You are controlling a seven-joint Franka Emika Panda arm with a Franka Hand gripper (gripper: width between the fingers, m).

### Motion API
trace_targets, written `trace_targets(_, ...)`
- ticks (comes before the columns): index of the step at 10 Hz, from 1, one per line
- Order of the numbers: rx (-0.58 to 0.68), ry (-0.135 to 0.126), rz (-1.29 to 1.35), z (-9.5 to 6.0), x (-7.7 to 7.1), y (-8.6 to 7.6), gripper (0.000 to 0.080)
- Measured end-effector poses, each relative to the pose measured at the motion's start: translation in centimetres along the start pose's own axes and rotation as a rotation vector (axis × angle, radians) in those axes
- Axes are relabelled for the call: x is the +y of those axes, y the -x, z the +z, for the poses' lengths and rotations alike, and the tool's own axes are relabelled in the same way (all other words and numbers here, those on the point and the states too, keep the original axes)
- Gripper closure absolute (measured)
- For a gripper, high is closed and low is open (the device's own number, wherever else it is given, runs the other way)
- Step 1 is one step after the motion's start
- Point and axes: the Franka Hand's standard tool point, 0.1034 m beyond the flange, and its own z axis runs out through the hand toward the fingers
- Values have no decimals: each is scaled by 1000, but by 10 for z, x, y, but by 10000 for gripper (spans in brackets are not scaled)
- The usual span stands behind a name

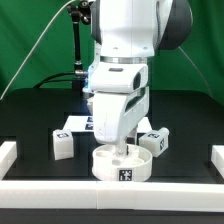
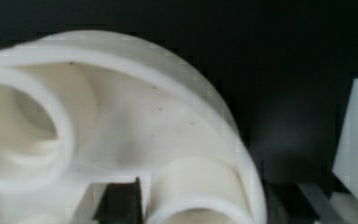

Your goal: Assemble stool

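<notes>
The gripper point(image 1: 121, 148), partly open, hangs in the low round white plastic seat point(image 1: 105, 168), with 1 chunky white block leg point(image 1: 62, 144) and another leg point(image 1: 153, 142) loose either side, suggesting most assembly remains.

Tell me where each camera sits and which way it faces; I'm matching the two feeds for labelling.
Exterior view: off the arm, in front and slightly above, facing the seat and two leg blocks; shows the arm and gripper.
Wrist view: on the wrist, very close to the seat; no gripper part is clearly visible.
Shared: the seat.
</notes>
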Motion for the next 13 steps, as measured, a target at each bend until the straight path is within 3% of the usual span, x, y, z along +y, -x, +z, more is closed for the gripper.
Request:
trace_targets(4,24,-11,-41,1,-2,-43,481)
trace_targets(8,58,-1,-57,2,4,-88,481)
trace_targets(12,80,8,-32,2,9,-116,481)
trace_targets(13,81,8,-31,2,10,-116,481)
